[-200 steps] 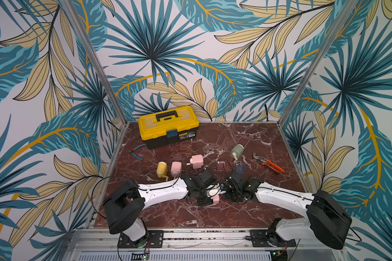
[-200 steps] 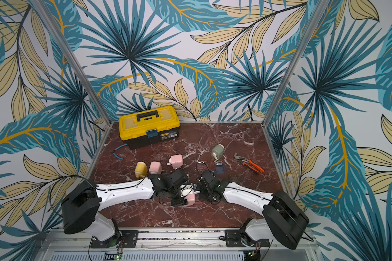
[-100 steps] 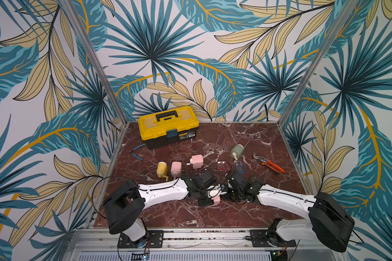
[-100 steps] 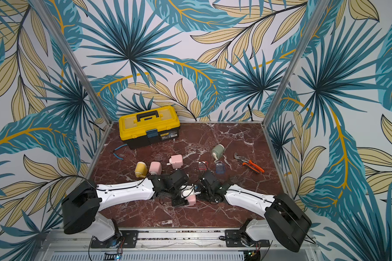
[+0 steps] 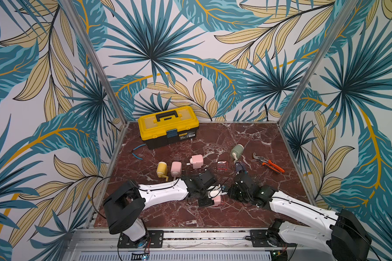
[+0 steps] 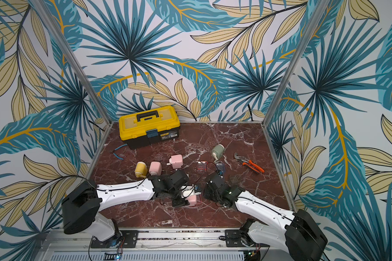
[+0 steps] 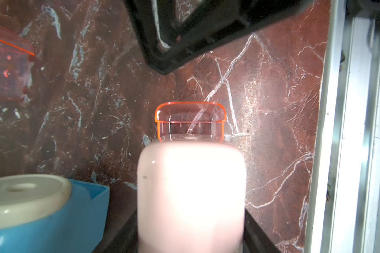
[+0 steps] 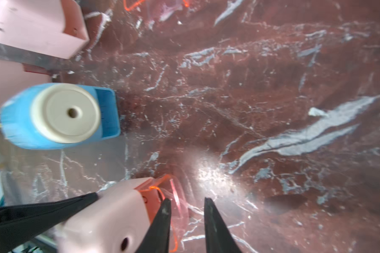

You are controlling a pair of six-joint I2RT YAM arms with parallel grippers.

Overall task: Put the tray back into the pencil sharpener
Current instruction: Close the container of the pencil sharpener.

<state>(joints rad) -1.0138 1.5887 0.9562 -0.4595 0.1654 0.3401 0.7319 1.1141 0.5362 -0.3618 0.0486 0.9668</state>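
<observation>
Left wrist, tray: the tray [image 7: 190, 120], clear with an orange-red rim, sticks partway out of the held sharpener [image 7: 191, 192]; it is not yet fully in.
Left wrist, left jaws: closed on the sides of the held sharpener, only their dark edges showing.
Left wrist, alignment: the tray looks square to its slot, so a straight push along its length should seat it; a skewed push would likely jam it.
Right wrist, right jaws: parted a little, nothing visibly clamped, the tips just beside the outer end of the tray [image 8: 173, 197]; bare table [image 8: 272, 109] shows between them.
Right wrist, how to finish: probably press flat on the end face while the left jaws brace the body, and stop once the rim meets the pink shell.
Right wrist, neighbour: a blue sharpener [image 8: 57, 116] lies near.
Top views, place: the held sharpener [image 5: 216, 200] is at lower middle in both top views.
Top views, sharpeners: six in all: the held one, the blue one, a pink sharpener [image 5: 175, 168], another pink sharpener [image 5: 197, 161], a yellow sharpener [image 5: 162, 169] and a green sharpener [image 5: 237, 151].
Top views, trays: three: the one going in, a loose red tray [image 5: 222, 165] and a loose bluish tray [image 5: 240, 167].
Top views, tools: one toolbox [image 5: 168, 128], orange-handled pliers [image 5: 268, 163], blue-handled pliers [image 5: 137, 151].
</observation>
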